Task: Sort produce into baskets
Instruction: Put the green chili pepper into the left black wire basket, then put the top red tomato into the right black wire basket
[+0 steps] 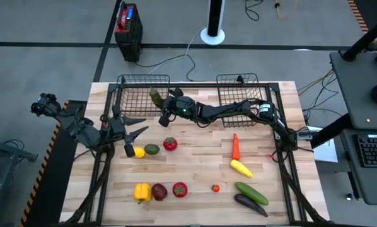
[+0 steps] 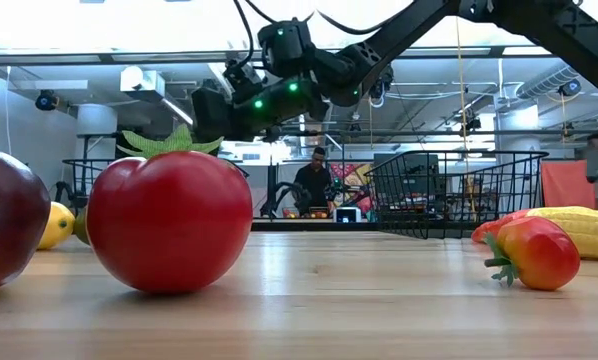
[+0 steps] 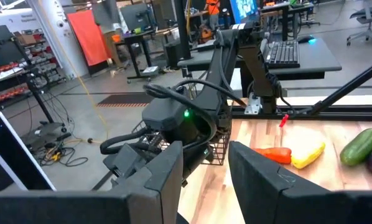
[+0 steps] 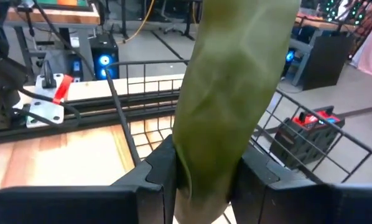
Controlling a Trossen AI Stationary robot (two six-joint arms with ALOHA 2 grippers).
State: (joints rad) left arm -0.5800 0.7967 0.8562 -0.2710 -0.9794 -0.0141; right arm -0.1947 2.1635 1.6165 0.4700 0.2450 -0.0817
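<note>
At the left edge of the table the left gripper (image 1: 133, 133) waits with its fingers spread apart and nothing between them. Just beside its tips lie a lemon (image 1: 139, 152) and a small green fruit (image 1: 152, 149), and a tomato (image 1: 169, 144) is a little further right.

Behind them stands the left basket (image 1: 128, 94). The right arm reaches across the table to it, and the right gripper (image 1: 163, 104) is at the right side of this basket, clamped on a cucumber (image 4: 232, 93). In the right wrist view the cucumber stands between the two fingers, with the basket wire just beyond it. I cannot tell if it is already over the inside of the basket or only above the rim.

The right basket (image 1: 229, 91) is at the back, right of the middle — I see nothing in it. Near the front lie a pepper (image 1: 142, 192), a dark red fruit (image 1: 159, 191), a second tomato (image 1: 179, 188) and a tiny tomato (image 1: 215, 188). More to the right are a carrot (image 1: 236, 146), a corn cob (image 1: 241, 168), a second cucumber (image 1: 251, 193) and an eggplant (image 1: 250, 203).

The step in hand seems to be the placing of the cucumber into the left basket, so the sorting is only at its start. The next move calls for bringing the cucumber clearly past the rim — then lowering it and opening the fingers, so it does not catch on the wire.
</note>
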